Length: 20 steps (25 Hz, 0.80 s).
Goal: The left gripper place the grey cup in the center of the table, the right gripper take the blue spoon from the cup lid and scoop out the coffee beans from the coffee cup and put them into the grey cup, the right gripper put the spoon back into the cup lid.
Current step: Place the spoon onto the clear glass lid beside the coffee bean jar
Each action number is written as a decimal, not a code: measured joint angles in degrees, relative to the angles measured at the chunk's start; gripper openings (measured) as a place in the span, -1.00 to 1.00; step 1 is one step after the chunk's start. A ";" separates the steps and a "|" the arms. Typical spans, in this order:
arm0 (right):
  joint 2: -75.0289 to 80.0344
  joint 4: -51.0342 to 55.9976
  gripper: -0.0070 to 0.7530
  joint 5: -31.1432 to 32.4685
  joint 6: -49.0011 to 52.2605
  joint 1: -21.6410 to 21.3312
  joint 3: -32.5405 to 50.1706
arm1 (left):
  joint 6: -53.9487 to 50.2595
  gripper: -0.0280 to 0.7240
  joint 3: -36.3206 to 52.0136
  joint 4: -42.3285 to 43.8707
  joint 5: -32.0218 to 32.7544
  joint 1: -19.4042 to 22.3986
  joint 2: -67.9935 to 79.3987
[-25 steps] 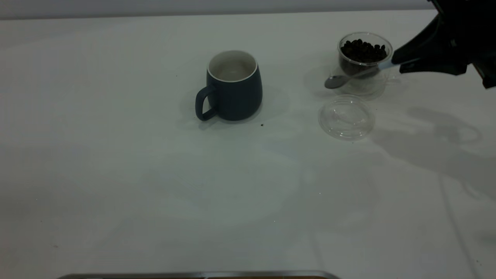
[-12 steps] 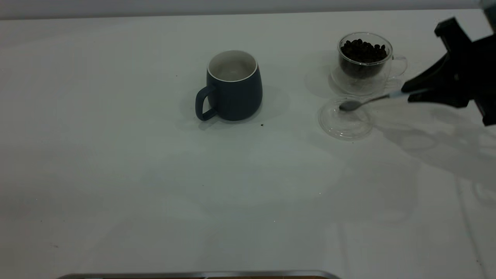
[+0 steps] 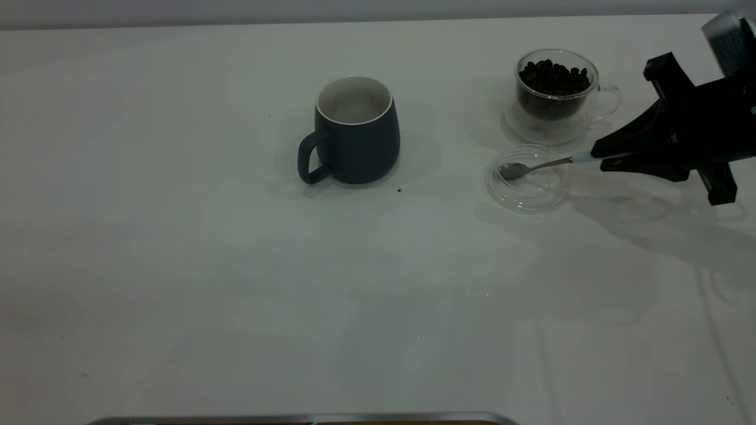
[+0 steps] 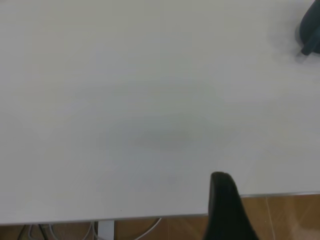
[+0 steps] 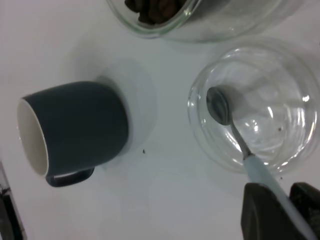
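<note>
The grey cup (image 3: 356, 131) stands upright at the table's middle, handle toward the left; it also shows in the right wrist view (image 5: 75, 127). The coffee cup (image 3: 555, 94) holds coffee beans (image 3: 554, 77) at the far right. The clear cup lid (image 3: 527, 178) lies in front of it. My right gripper (image 3: 611, 156) is shut on the blue spoon's (image 3: 534, 167) pale handle; the spoon's metal bowl (image 5: 218, 106) rests in the lid (image 5: 280, 145). My left gripper shows only one black finger (image 4: 225, 205) over the table's edge.
White tabletop (image 3: 236, 265) around the cup, with a tiny dark speck (image 3: 400, 190) beside it. A metal edge (image 3: 295, 419) runs along the near side. Floor and cables show beyond the table's edge in the left wrist view (image 4: 140, 227).
My right gripper has carried the spoon down from beside the coffee cup and toward the near side; the spoon's bowl now sits in the lid. The grey cup has not moved.
</note>
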 joint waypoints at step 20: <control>0.34 -4.13 0.98 -0.40 -2.90 -0.73 -0.15 | -0.05 0.44 0.00 0.00 0.00 0.00 0.00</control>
